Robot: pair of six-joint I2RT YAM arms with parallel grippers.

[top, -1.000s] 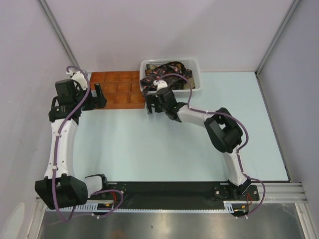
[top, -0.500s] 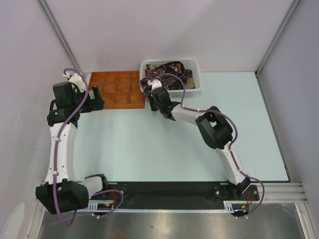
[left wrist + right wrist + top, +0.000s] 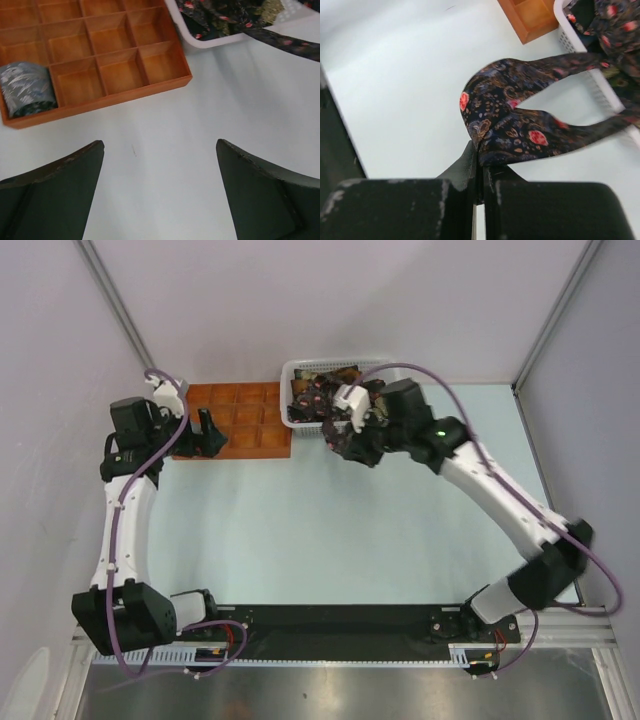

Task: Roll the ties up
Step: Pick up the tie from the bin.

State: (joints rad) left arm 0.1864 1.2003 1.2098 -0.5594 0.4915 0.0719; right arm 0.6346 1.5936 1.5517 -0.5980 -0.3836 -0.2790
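Note:
My right gripper (image 3: 480,156) is shut on a fold of a dark tie (image 3: 520,125) with pink-red and gold marks. The tie hangs above the table and trails back over the rim into the white mesh basket (image 3: 600,92). In the top view the right gripper (image 3: 345,436) sits just in front of the basket (image 3: 392,367), where more ties (image 3: 318,386) lie heaped. My left gripper (image 3: 160,150) is open and holds nothing. It hovers over bare table beside the orange tray (image 3: 165,82). In the left wrist view the held tie (image 3: 285,41) stretches out of the basket.
The orange compartment tray (image 3: 240,445) lies left of the basket at the back. A rolled grey tie (image 3: 27,90) sits in one of its near compartments. Grey walls close the left, back and right sides. A black rail (image 3: 330,625) runs along the near edge.
My right gripper has gone from open to shut on the dark tie and drawn it out at the basket's front. Its arm has swung up and to the right. My left arm has barely moved.

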